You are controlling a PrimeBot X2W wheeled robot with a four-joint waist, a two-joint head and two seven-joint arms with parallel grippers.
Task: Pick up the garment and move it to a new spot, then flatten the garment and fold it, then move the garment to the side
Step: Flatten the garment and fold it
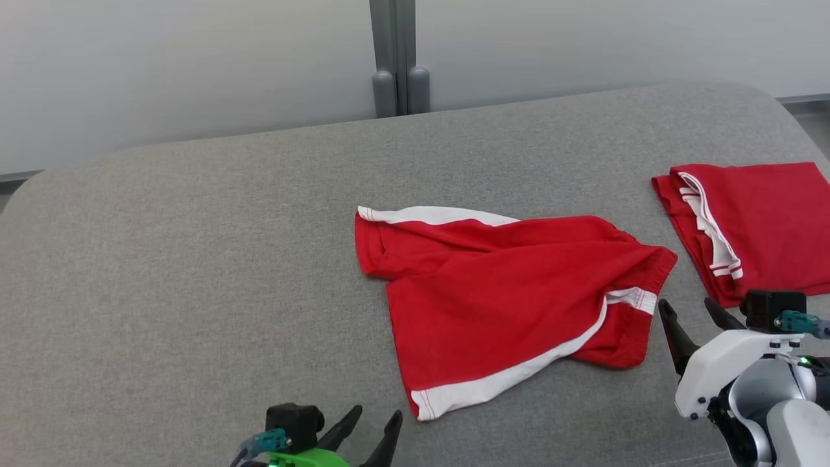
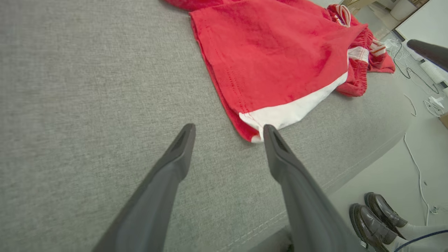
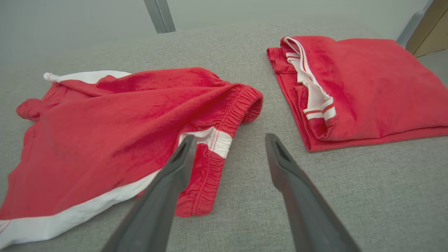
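Red shorts [image 1: 499, 305], soft knit with a white side stripe [image 1: 519, 376] and a gathered elastic waistband [image 1: 656, 269], lie rumpled and roughly flat on the middle of the grey woven padded bench [image 1: 194, 259]. A second red garment [image 1: 758, 227] sits folded in a neat rectangle at the bench's right end, apart from the shorts. My left end effector [image 1: 377, 412] is at the bench's near edge, fingers spread, empty, tips by the white hem corner. My right end effector [image 1: 685, 301] is over the bench's right part, fingers spread, empty, just beside the waistband. Dark glossy shoes [image 2: 378, 217] are on the floor below the bench's edge.
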